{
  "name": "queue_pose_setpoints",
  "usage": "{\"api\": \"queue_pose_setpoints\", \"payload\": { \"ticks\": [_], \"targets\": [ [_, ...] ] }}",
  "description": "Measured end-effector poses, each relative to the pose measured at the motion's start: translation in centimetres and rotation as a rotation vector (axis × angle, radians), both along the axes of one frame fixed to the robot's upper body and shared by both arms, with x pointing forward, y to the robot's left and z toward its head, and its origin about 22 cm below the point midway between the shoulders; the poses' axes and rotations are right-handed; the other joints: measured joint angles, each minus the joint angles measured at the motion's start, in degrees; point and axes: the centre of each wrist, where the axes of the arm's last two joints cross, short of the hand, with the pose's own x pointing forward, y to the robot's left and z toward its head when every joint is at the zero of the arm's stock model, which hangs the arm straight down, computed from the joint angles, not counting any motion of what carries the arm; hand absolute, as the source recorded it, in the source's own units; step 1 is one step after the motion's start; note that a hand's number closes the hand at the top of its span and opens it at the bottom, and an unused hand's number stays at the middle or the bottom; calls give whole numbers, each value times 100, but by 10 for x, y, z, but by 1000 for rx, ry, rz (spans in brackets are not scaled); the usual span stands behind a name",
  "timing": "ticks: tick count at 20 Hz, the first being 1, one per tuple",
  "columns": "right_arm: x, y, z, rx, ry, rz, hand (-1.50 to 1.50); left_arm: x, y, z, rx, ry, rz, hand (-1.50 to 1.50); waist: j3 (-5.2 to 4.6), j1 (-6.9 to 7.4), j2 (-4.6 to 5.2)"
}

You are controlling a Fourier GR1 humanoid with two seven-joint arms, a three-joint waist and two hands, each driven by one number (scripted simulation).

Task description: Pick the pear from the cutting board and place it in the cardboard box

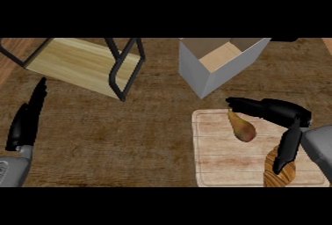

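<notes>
Black left robot hand and right robot hand, grey forearms.

We see a dark, wood-grained table carrying three things. A pale cutting board lies flat on it, directly under the fingers of the right hand and running to the view's lower edge. An open cardboard box, grey outside, stands just beyond those fingers, close to the board's far edge. A light wooden panel with a black metal frame rests beyond the straight fingers of the left hand, with bare table between panel and box.
</notes>
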Motion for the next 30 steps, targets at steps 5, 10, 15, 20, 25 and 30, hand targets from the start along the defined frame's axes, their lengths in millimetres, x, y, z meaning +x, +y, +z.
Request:
{"api": "queue_pose_setpoints", "payload": {
  "ticks": [5, 10, 15, 20, 25, 30],
  "targets": [
    [31, -7, 36, -93, -114, 91, -150, 2, 4, 5, 15, 19, -18, 0, 9, 84, 10],
    [46, 17, 68, -306, -211, 235, -150, 3, 0, 2, 21, 28, -36, 0, 4, 169, 25],
    [52, 51, 75, -483, -262, 388, -150, 4, -1, 3, 27, 25, -44, 0, -1, 214, 29],
    [54, 78, 66, -617, -282, 517, -150, 6, -5, -1, 30, 25, -43, 0, -7, 194, 38],
    [56, 96, 44, -701, -292, 607, -150, 7, -3, 4, 30, 26, -32, 0, -9, 151, 21],
    [60, 101, 29, -747, -330, 666, -150, 3, 1, 1, 24, 30, -25, 0, -14, 94, 0]
  ]
}}
